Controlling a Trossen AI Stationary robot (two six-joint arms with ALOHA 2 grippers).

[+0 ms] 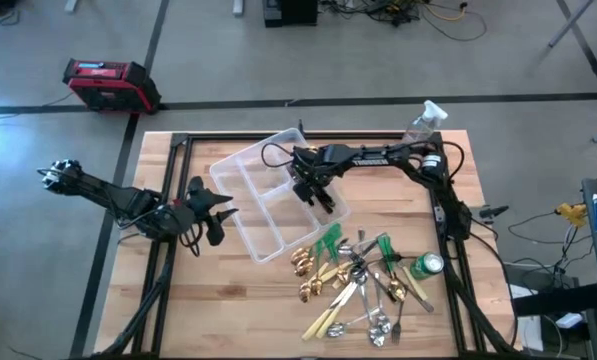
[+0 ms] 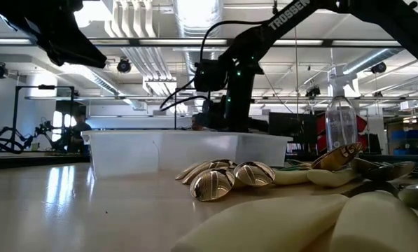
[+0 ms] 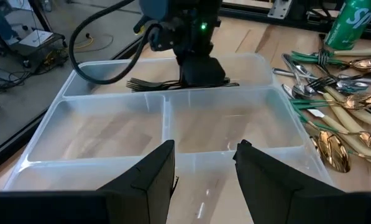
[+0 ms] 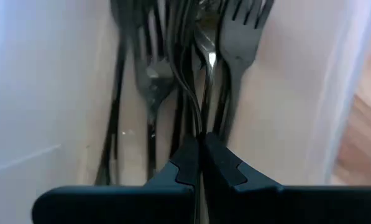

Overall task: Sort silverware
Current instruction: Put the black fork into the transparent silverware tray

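Now, from above: the right pincer (image 1: pixel 316 192) is down inside the clear divided tray (image 1: pixel 240 166), in its long compartment, while the left pincer (image 1: pixel 210 213) waits just beside the tray's near-left edge. The loose silverware (image 1: pixel 363 285) lies heaped on the tabletop (image 1: pixel 228 300) between the tray and a green can (image 1: pixel 426 264), and a spray bottle (image 1: pixel 424 120) stands at the far right corner.

Down at table height, gold spoons (image 2: pixel 226 178) gleam in front of the tray wall, with cream knife handles (image 2: pixel 314 217) close to the lens.

Left wrist camera: its own fingers (image 3: pixel 154 174) stand apart, nothing between them, facing the tray's two bare compartments; dark forks (image 3: pixel 157 83) lie in the far one under the other arm.

Right wrist camera: fingers pressed together, seemingly pinching a thin fork handle (image 4: pixel 201 112) among the dark forks, though the contact is hard to see.
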